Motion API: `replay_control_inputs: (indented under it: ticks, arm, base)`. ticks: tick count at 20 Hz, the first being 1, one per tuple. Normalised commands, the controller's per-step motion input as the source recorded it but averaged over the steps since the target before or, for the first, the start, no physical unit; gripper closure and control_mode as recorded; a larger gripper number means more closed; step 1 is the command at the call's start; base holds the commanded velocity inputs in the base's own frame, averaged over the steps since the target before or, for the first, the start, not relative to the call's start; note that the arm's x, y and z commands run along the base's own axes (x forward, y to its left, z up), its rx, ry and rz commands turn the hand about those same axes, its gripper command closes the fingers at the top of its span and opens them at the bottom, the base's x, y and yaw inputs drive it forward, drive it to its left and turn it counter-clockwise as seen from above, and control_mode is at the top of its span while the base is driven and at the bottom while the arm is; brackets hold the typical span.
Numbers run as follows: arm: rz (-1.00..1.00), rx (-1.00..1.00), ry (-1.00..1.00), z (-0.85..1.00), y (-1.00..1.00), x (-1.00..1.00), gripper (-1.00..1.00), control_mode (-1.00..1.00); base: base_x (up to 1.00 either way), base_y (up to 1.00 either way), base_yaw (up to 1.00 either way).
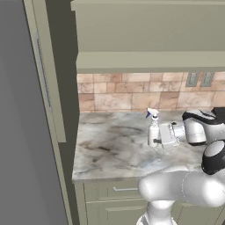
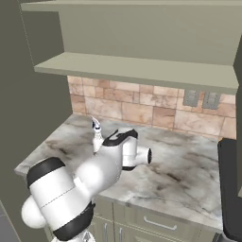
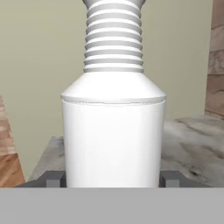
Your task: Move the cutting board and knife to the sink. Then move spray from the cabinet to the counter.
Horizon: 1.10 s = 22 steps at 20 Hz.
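Spray stands upright on the marble tabletop, below the open cabinet shelf, so its move looks nearly done. End effector has a finger at each side of the bottle, apparently grasping; release remains.

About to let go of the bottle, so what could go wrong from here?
1. The spray bottle is tall and slim, standing on the counter; with a finger close on each side, a sideways pull-back could tip it.
2. Whether its base sits flat is hidden, so releasing early might let it drop or wobble.
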Motion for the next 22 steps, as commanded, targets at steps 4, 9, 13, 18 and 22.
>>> replay_control_inputs:
  ticks: [4, 9, 13, 18, 22]
  arm:
    - [0.00, 0.00, -0.09, -0.25, 0.00, 0.00, 1.00, -1.00]
    - [0.00, 0.00, -0.11, -0.20, 0.00, 0.02, 1.00, -1.00]
    - [0.00, 0.00, -0.11, -0.24, 0.00, 0.00, 1.00, -1.00]
    - [0.00, 0.00, -0.11, -0.19, 0.00, 0.03, 1.00, -1.00]
    - [0.00, 0.00, -0.06, -0.15, 0.00, 0.08, 1.00, -1.00]
  base:
    - [0.00, 0.00, 0.00]
    - [0.00, 0.00, 0.00]
    - [0.00, 0.00, 0.00]
    - [0.00, 0.00, 0.00]
    - [0.00, 0.00, 0.00]
